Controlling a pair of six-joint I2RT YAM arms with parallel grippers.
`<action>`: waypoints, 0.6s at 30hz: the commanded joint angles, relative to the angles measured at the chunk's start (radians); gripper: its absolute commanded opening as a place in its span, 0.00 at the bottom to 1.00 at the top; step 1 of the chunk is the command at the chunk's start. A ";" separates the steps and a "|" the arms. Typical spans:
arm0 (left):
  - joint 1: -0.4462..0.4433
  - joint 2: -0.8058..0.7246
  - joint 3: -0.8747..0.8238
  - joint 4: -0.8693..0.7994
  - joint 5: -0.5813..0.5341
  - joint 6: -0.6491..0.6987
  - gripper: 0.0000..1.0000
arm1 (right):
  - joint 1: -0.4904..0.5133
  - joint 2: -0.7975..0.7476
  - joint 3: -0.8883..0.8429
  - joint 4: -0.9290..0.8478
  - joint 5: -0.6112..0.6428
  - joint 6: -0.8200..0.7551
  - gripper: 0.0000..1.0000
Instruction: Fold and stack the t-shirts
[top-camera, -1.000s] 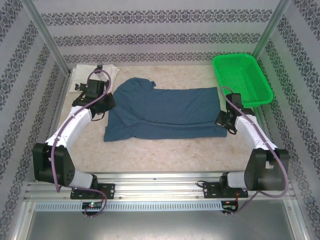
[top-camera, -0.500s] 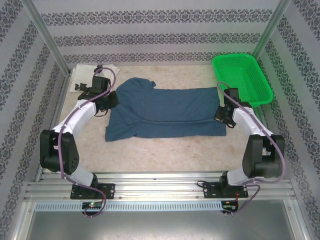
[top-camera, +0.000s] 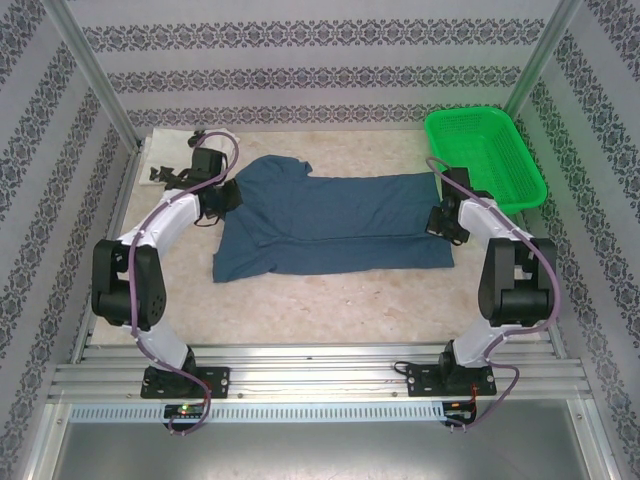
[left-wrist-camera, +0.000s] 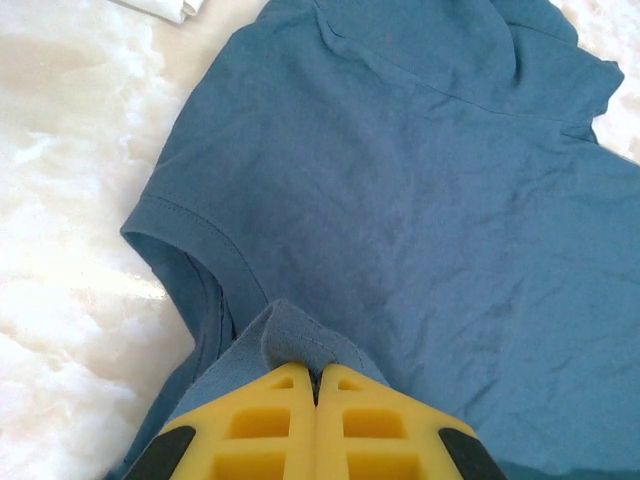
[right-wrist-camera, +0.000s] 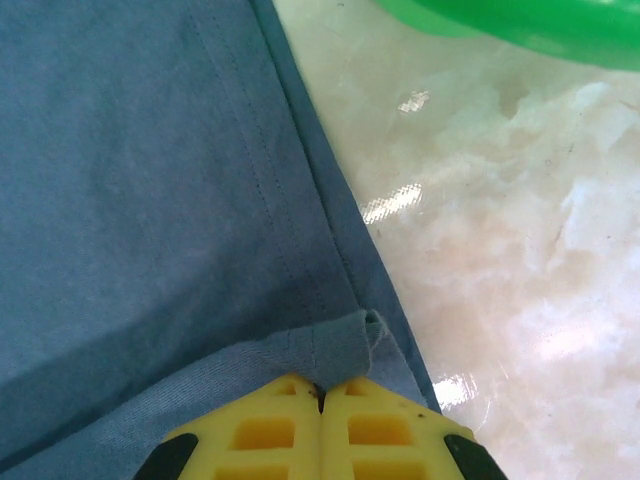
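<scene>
- White shirt (top-camera: 160, 152): lying folded at far-left corner of bench (top-camera: 330, 300), partly behind left arm.
- Left end effector (left-wrist-camera: 316, 385): clamping pinch of blue shirt (top-camera: 330, 225) beside sleeve, cloth bunching between pads.
- Blue shirt: lying spread mid-bench, one lengthwise crease showing; fold looking only partway made.
- Right end effector (right-wrist-camera: 321, 395): gripping hem corner, pads together on cloth.
- Green basket (top-camera: 485, 155): sitting far right.
- Judging: first fold going on; further folds and stacking on white shirt remaining.

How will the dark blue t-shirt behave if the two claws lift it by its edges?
Probably floppy: the blue t-shirt bunches where the left claw pinches it. Likely light and sagging between grips, since it lies thin and wrinkled.
</scene>
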 joint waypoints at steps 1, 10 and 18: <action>0.009 0.027 0.036 0.035 0.006 0.019 0.00 | -0.008 0.031 0.030 0.002 0.038 -0.021 0.00; 0.009 0.069 0.054 0.099 0.030 -0.008 0.13 | -0.007 0.070 0.066 0.027 0.047 -0.021 0.32; 0.038 -0.006 0.172 0.066 0.062 -0.087 1.00 | 0.007 -0.122 0.077 0.050 0.042 -0.029 0.75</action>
